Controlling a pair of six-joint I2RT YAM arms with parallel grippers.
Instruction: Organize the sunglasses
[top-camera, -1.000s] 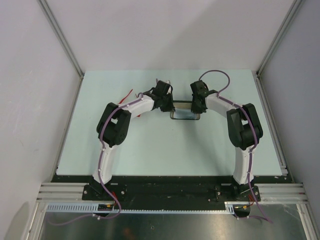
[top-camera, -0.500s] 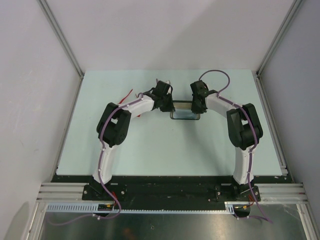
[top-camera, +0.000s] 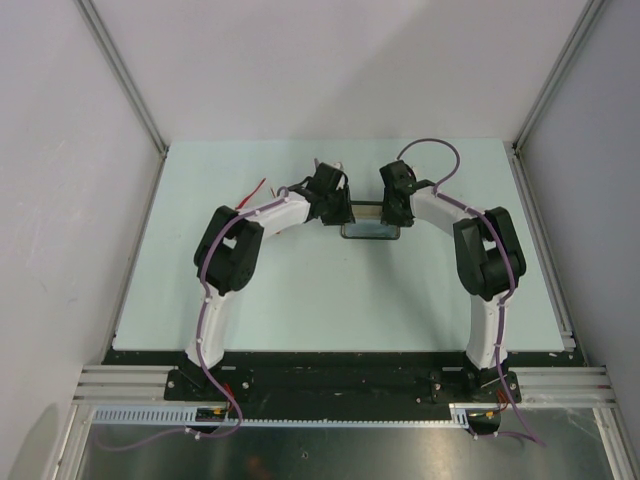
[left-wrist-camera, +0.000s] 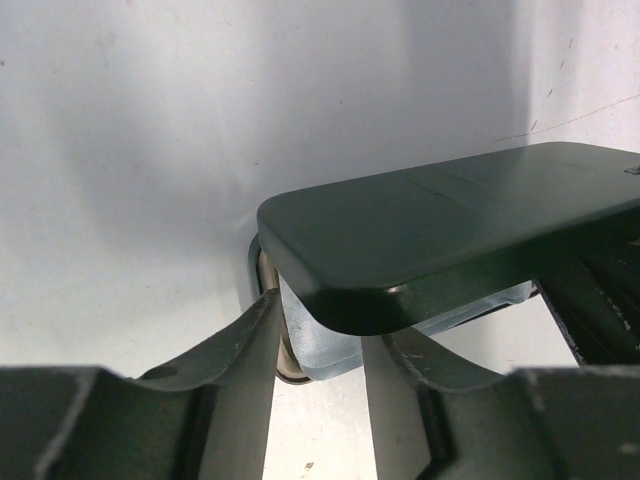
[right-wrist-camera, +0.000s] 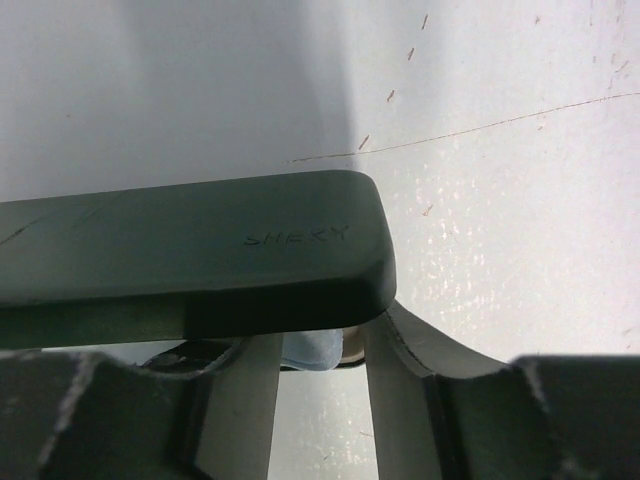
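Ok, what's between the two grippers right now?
The black case lies between the left gripper and right gripper, clearest in the top external view; the left wrist view shows pale blue cloth under its raised lid.

Pale mint table (top-camera: 350, 300), black case (top-camera: 370, 231) near its far middle, red sunglasses (top-camera: 261, 187) farther left.
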